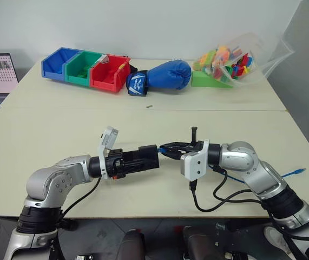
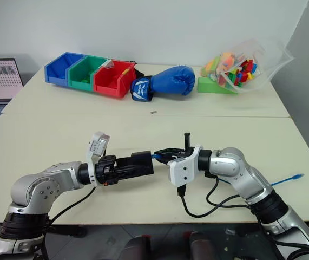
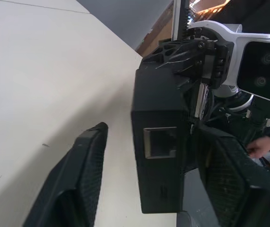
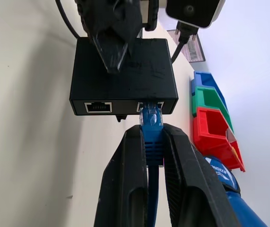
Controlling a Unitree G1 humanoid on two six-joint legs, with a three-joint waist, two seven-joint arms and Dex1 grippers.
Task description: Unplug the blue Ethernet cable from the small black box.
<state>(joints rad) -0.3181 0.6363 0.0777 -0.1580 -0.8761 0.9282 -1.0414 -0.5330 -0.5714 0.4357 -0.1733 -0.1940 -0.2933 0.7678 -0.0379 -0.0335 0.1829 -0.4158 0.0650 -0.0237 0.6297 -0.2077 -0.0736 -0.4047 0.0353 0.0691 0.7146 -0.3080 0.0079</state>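
**Plug pinched, box braced: pull comes next**

Box and cable are both off the counter [image 1: 143,116], held mid-air between the two arms at the near edge. Our right end effector [image 4: 153,142] is closed tight on the blue Ethernet cable [image 4: 152,125], right behind its plug, which we read as seated in the right-hand port of the small black box [image 4: 125,71]; the neighbouring port is empty. The cable's loose end trails off to the right on the counter.

Our left end effector [image 1: 149,156] has the box between its fingers [image 3: 73,184] from the left. The wrist view shows a gap on one side, so we can't tell if the clamp is firm.

Our read: grasp step done, extraction not started. Next we need the left grip solid, then a straight pull apart along the plug axis. If the latch tab isn't pressed, the plug may not release.
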